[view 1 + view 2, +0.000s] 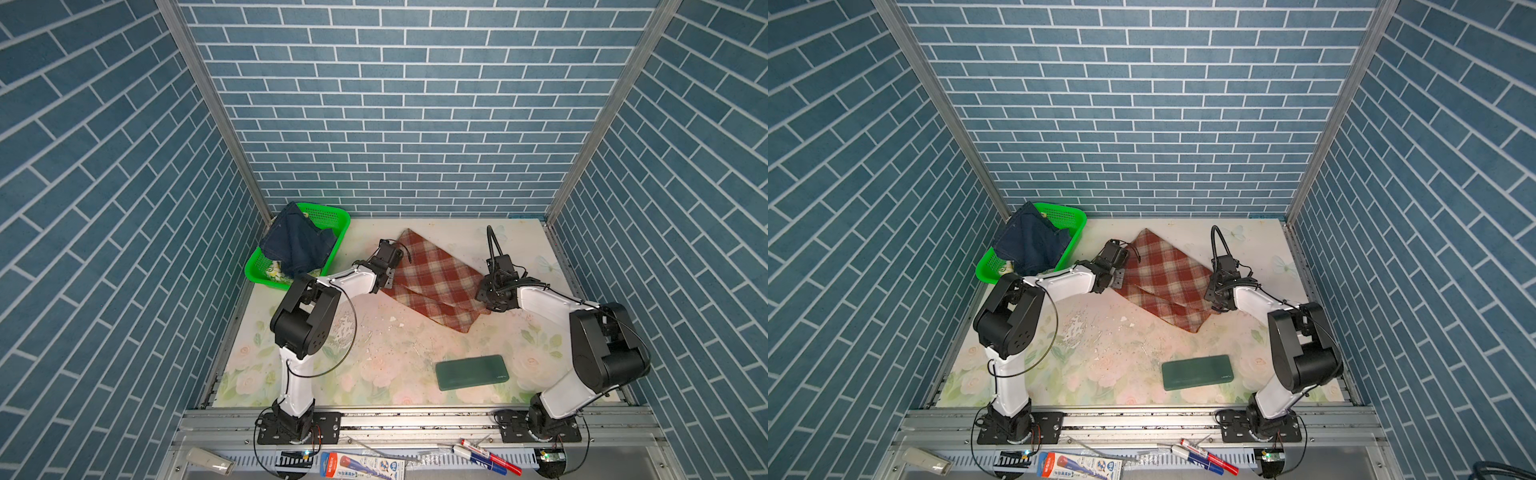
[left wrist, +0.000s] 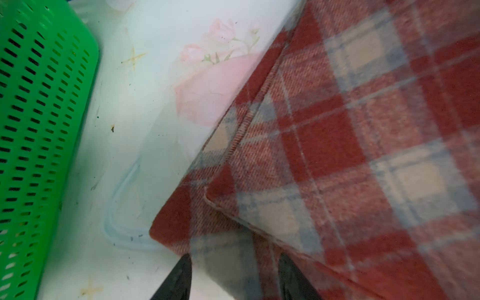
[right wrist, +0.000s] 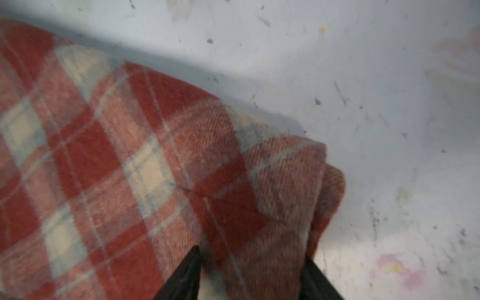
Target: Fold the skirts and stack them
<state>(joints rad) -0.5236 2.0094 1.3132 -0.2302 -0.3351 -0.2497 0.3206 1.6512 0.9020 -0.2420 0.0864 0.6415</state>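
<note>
The plaid skirt point(image 1: 432, 278) was thick woolly cloth with a diagonal twill weave and a fuzzy matt nap, and the denim skirt point(image 1: 297, 245) was a flatter, matt cloth. The basket point(image 1: 266, 280) at the table's far left corner was glossy perforated plastic. The table point(image 1: 374, 332) had a smooth printed top, scuffed and chipped near its middle, and the dark green slab point(image 1: 471, 372) looked smooth with a faint sheen.
</note>
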